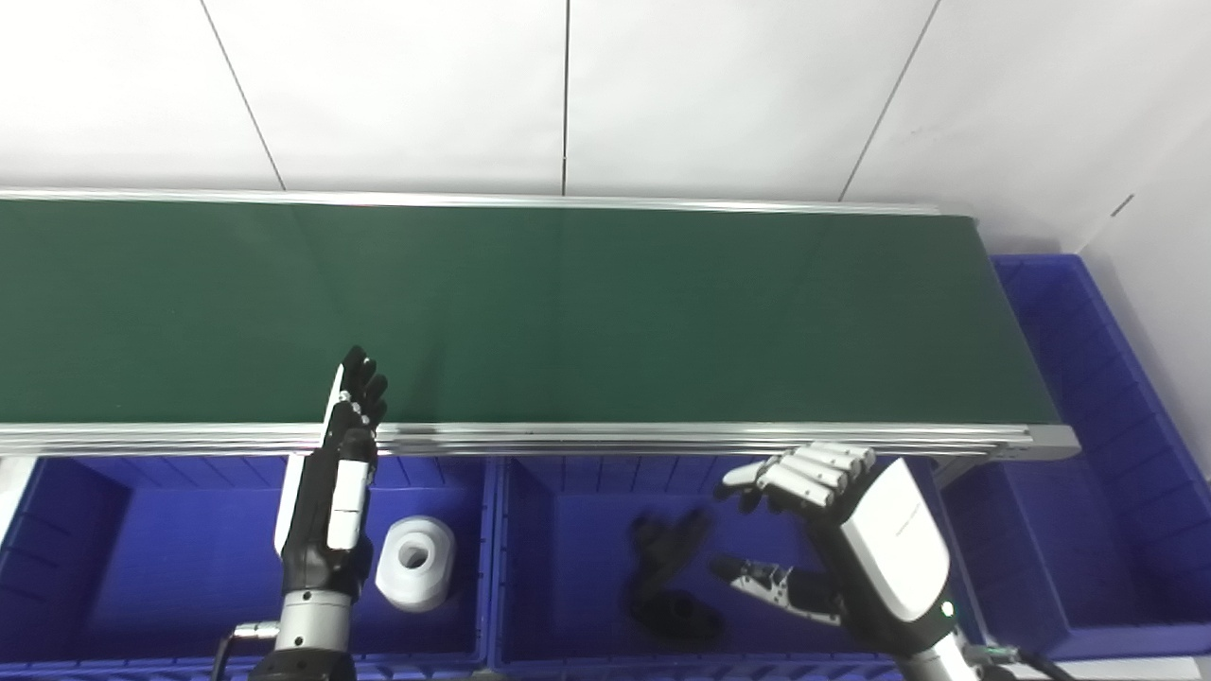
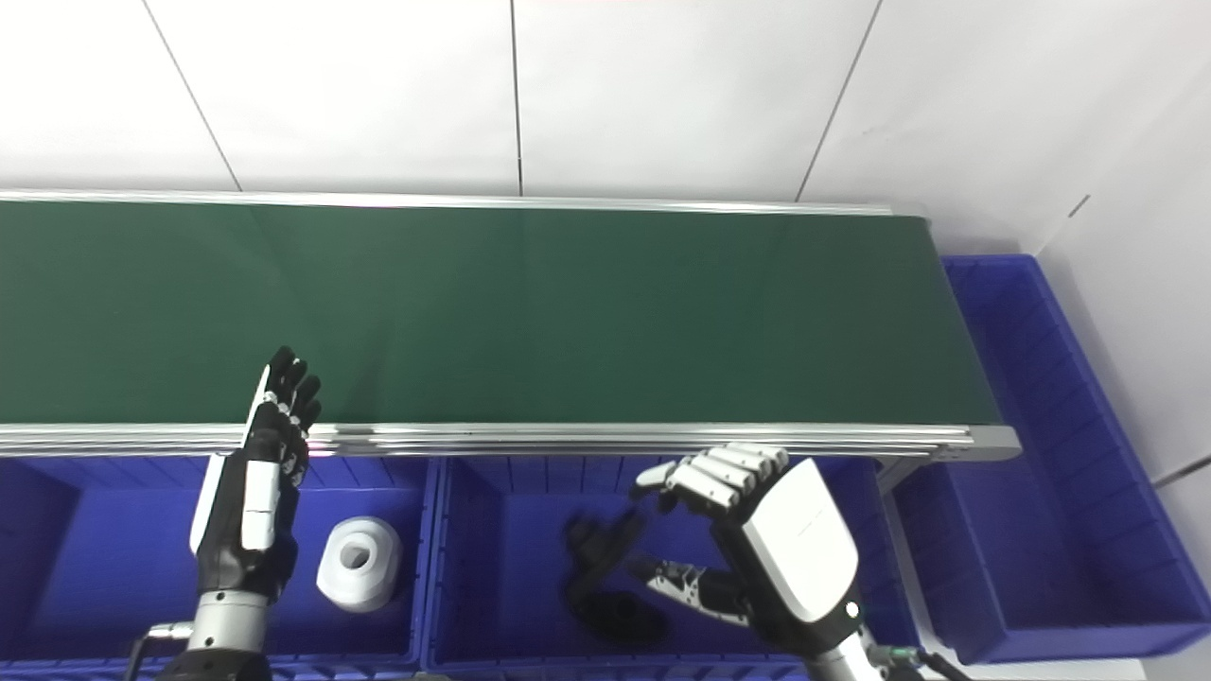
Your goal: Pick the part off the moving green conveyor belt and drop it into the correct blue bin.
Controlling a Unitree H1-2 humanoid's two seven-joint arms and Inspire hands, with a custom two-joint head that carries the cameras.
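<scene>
— On the belt (image 1: 568, 312)?
— Bare green all along, with a silver rail (image 1: 662, 437) on the near edge.

— Where's the part, then?
— Down in the middle bin (image 1: 530, 567): a black part (image 1: 667, 582) still falling toward the blue floor, a forked piece above and a rounded lump below. Whether one piece or two, hard to tell.

— And the right hand (image 1: 814, 530)?
— Hovering over that middle bin, just right of the black part. Spread wide, gripping nothing: fingers (image 1: 804, 478) curled near the rail, thumb (image 1: 766, 582) lower down, pointing left toward the part. Not touching it, by the look.

— The left hand (image 1: 342, 473)?
— Raised edge-on over the left bin (image 1: 142, 558), fingertips reaching across the rail onto the belt's near edge. Fingers straight and close together, nothing between them.

— Anything in the left bin?
— A white roll (image 1: 414, 562) with a hole through the middle, just right of the left wrist, near the wall shared with the middle bin.

— More bins?
— A third bin (image 1: 1116, 530) beyond the belt's right end, turned lengthwise.
</scene>
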